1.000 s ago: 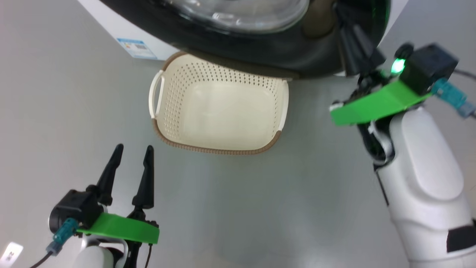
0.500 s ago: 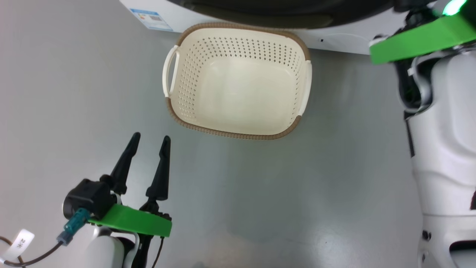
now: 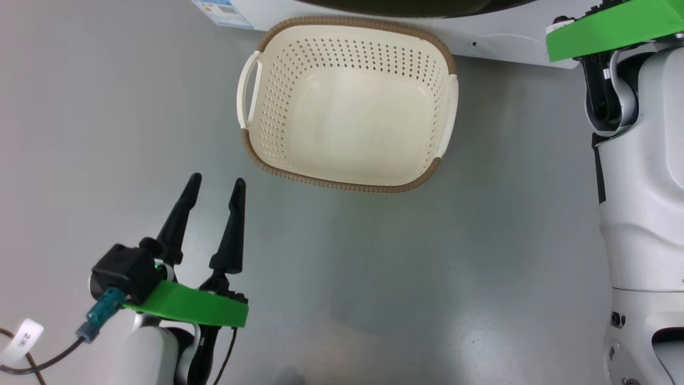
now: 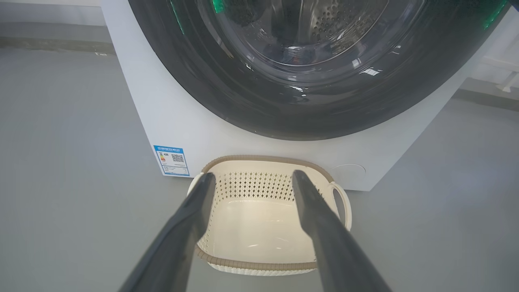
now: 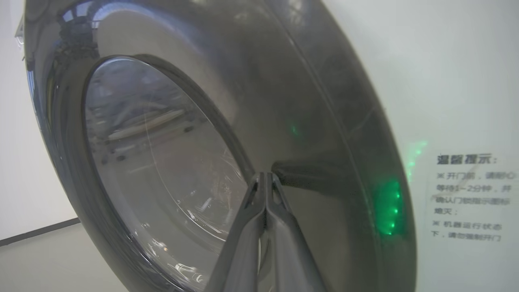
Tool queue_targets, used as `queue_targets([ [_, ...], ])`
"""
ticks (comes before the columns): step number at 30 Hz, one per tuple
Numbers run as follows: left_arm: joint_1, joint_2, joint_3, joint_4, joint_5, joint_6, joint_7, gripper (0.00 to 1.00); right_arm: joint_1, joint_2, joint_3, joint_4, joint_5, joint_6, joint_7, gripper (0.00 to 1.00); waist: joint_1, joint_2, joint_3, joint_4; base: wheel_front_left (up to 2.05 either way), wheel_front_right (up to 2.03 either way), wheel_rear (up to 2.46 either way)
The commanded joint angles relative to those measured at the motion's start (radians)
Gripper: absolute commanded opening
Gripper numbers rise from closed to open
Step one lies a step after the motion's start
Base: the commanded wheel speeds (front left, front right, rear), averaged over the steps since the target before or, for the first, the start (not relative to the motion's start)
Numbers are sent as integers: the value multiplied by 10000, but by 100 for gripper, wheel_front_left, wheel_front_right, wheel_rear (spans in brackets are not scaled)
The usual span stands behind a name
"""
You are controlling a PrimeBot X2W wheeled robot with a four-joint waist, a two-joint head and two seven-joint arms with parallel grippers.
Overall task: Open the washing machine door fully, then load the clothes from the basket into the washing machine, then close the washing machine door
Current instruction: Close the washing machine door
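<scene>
Got the left tool (image 3: 217, 180) down at 7 o'clock in the head view, fingers spread wide with nothing between them, hovering over the grey floor (image 3: 427, 267).

Then the basket (image 3: 267, 123) at 12 o'clock, parked on the floor right in front of the washing machine (image 4: 162, 121), with a bare cream bottom. Near those fingertips but clearly apart from them. Blue label (image 4: 173, 160) at 11 o'clock of the basket and a round cap (image 4: 348, 172) at 1 o'clock, going by the left wrist view.

Above that, the door (image 4: 284, 117): glossy black rim around a bulging glass window (image 4: 300, 36), apparently flat against the white front.

Over at 3 o'clock in the head view, the pale right arm (image 3: 641, 187) under a green bracket (image 3: 614, 27). Right tool (image 5: 263, 175) pinched fully together on nothing, tips right up by a dark recess (image 5: 312, 170) in the door's rim. Can't tell whether touching. Green glow (image 5: 387, 207) on the rim further right, plus a printed sticker (image 5: 470, 194) on the white panel.
</scene>
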Motion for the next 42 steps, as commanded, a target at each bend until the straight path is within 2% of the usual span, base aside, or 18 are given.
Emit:
queue_targets([
  [1, -34, 214, 367, -233, -31, -15, -63, 100, -44, 101, 189, -269, 5, -84, -36, 0, 0, 0, -136, -99, 0, 0, 0],
  [15, 197, 214, 697, -311, 307, -15, -63, 100, 2059, -54, 1790, -639, 882, -84, -36, 0, 0, 0, -1192, -700, 0, 0, 0],
  [29, 848, 231, 1011, -309, 754, -15, -63, 100, 4762, -17, 2233, -1290, 1138, -84, -36, 0, 0, 0, -2674, -1545, 0, 0, 0],
  [30, 912, 236, 1035, -291, 764, -15, -63, 100, 4922, -5, 2186, -1330, 1086, -84, -36, 22, 0, 0, -2778, -1613, 0, 0, 0],
  [31, 969, 249, 1059, -272, 770, -15, -63, 100, 5081, 26, 2097, -1380, 1054, -84, -36, 47, 0, 0, -2874, -1683, 0, 0, 0],
  [32, 1017, 260, 1087, -261, 770, -15, -63, 100, 5230, 48, 2039, -1442, 976, -84, -36, 99, 0, 0, -2967, -1752, 0, 0, 0],
  [42, 1762, 310, 1583, -113, 984, -15, -63, 100, 6992, 406, 1375, -2030, 670, -84, -36, 100, 0, 0, -4123, -2522, 0, 0, 0],
])
